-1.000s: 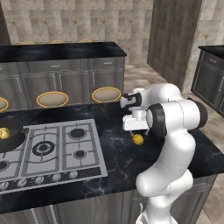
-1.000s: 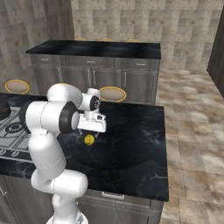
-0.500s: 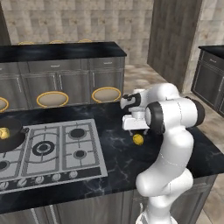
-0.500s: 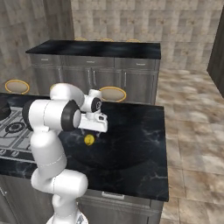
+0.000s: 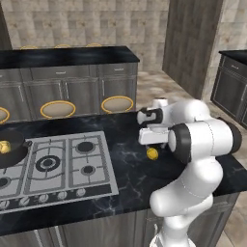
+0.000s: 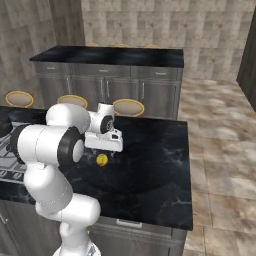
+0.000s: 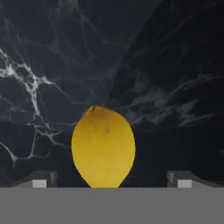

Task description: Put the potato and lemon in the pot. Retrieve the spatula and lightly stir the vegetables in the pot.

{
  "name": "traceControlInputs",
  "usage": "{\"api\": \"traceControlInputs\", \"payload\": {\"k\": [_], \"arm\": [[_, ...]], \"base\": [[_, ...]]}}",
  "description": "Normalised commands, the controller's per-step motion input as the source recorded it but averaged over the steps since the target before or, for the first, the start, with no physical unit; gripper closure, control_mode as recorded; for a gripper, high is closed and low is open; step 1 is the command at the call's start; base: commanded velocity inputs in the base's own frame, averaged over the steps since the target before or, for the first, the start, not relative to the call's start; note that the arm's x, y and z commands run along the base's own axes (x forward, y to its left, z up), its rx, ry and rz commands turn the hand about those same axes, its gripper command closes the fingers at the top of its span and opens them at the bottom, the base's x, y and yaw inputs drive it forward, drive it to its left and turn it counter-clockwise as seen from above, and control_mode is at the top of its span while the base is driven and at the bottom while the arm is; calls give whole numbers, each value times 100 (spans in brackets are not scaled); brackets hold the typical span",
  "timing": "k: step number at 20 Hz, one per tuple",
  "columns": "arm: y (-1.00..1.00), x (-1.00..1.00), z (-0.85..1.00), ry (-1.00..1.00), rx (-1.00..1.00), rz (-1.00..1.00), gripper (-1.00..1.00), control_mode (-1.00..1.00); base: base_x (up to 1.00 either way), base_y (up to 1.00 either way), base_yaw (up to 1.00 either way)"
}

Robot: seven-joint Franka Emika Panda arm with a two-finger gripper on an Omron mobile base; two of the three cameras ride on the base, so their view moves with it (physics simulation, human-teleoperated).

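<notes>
While the gripper (image 7: pixel 108 180) hangs low over the black marble counter (image 6: pixel 150 165), its jaws stand spread wide and empty, with a lemon (image 7: pixel 103 146) lying between the 2 fingertips (image 7: pixel 40 180) in the hand view. That yellow fruit rests on the counter directly below the hand, to the right of the stove (image 5: pixel 53 166), as the left base view (image 5: pixel 152 153) and the right base view (image 6: pixel 102 159) both show. Its long axis runs up and down the hand view, from the pointed tip at its top toward the wrist, so it lies across the line joining the fingertips; the jaws would close on its narrower width. Judging from this, the coming move is a short straight descent and a squeeze, with little or no turning of the wrist needed. I cannot tell how much height remains between fingertips and counter.

At the far left of the left base view the pot (image 5: pixel 10 150) sits on the stove with 1 yellow lump (image 5: pixel 4 146) already inside, probably the potato, well apart from the lemon.

Compared with 1 second ago, the hand sits slightly lower over the lemon; the lemon, the pot and the base views themselves have not shifted.
</notes>
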Motion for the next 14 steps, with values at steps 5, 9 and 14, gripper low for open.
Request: {"api": "traceControlInputs", "payload": {"k": [5, 9, 14], "arm": [[23, -3, 1, -17, -1, 12, -100, -100], [1, -6, -3, -4, 0, 4, -100, -100], [-13, 21, -7, 14, 0, -2, -100, -100]], "base": [[0, 0, 0], [0, 0, 0], [0, 0, 0]]}}
